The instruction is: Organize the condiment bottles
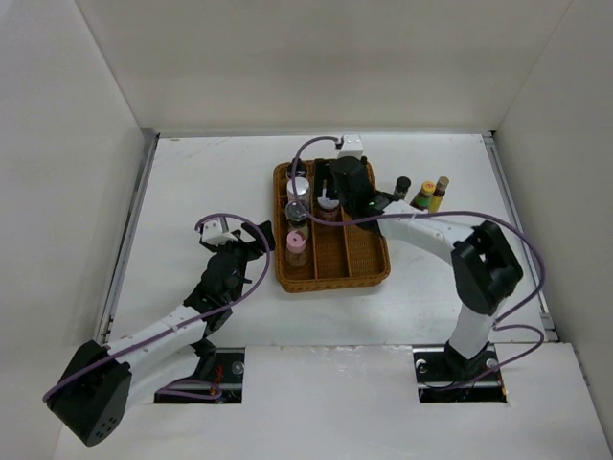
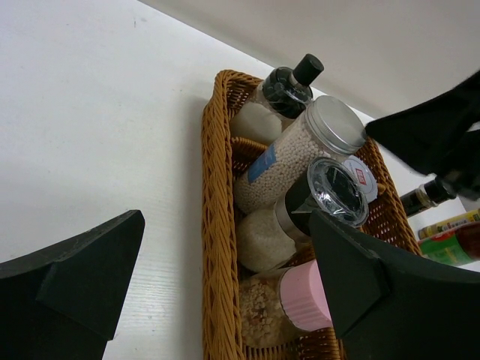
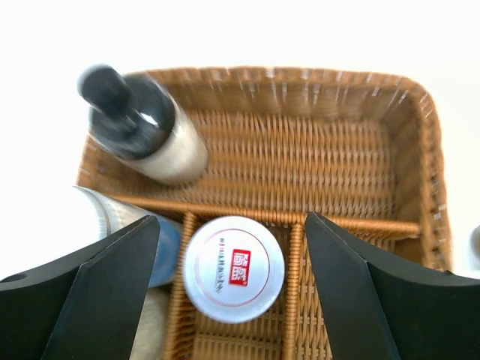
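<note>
The wicker tray holds several condiment bottles. Its left column has a black-capped bottle, a silver-capped jar, a clear-lidded grinder and a pink-capped jar. A white-capped jar with a red mark stands in the middle compartment. My right gripper is open and hovers over this jar, one finger on each side, not touching. My left gripper is open and empty just left of the tray. Three bottles stand outside, right of the tray: black-capped, yellow-capped and tan-capped.
The tray's right compartment and its back cross compartment hold no bottles, apart from the black-capped bottle at the back left. White walls close in the table on three sides. A purple cable loops over the tray's back edge.
</note>
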### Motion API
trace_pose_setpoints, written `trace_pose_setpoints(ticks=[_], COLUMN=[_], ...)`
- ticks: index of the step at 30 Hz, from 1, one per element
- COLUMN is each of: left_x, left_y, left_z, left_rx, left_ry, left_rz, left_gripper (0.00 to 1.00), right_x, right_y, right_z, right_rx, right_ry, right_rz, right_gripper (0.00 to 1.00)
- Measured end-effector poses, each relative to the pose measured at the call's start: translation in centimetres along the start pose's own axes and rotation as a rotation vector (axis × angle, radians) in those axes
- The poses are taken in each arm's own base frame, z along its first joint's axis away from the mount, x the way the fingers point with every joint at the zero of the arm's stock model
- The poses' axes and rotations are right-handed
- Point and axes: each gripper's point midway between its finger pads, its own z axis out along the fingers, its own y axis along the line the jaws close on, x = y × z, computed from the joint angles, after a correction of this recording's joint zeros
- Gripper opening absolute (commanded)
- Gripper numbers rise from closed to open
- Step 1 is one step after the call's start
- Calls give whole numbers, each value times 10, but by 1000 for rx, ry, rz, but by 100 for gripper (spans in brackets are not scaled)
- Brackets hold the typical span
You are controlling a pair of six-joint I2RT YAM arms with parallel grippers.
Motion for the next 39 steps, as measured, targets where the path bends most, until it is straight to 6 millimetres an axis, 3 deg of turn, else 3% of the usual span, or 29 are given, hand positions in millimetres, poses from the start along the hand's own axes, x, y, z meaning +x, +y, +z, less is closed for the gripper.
trace_pose_setpoints(ticks=[4,8,10,13,15,17,20,24,31,35,39], left_x=[0,0,1,2,2,3,3,6,6,9,13], left_y=[-1,-2,-2,-4,-5,-5,-5,-3,-3,-2,-2], left_z=[0,-1,-1,-1,-1,-2,-1,-1,-1,0,0], left_rx=[2,8,9,15,17,18,17,13,13,9,7], left_ry=[-1,1,3,7,8,10,12,20,20,27,36], left_rz=[-1,-2,-1,-1,0,0,1,7,7,12,18], left_gripper=[93,93,93,93,93,93,93,93,93,93,93], right_x=[-42,-64,-68,-73,-77,-80,-79,-67,-35,-29,-25], right_y=[-6,-36,-65,-124,-163,-192,-220,-235,-235,-233,-232], right_z=[-34,-73,-88,-106,-118,-128,-133,-122,-96,-93,-90], right_rx=[-14,27,84,219,319,399,472,498,478,468,466], right_ry=[-81,-147,-170,-201,-218,-231,-235,-190,-86,-67,-56], right_rz=[39,65,80,111,132,151,169,170,158,163,168], right_gripper=[73,60,60,74,77,79,79,77,70,62,62])
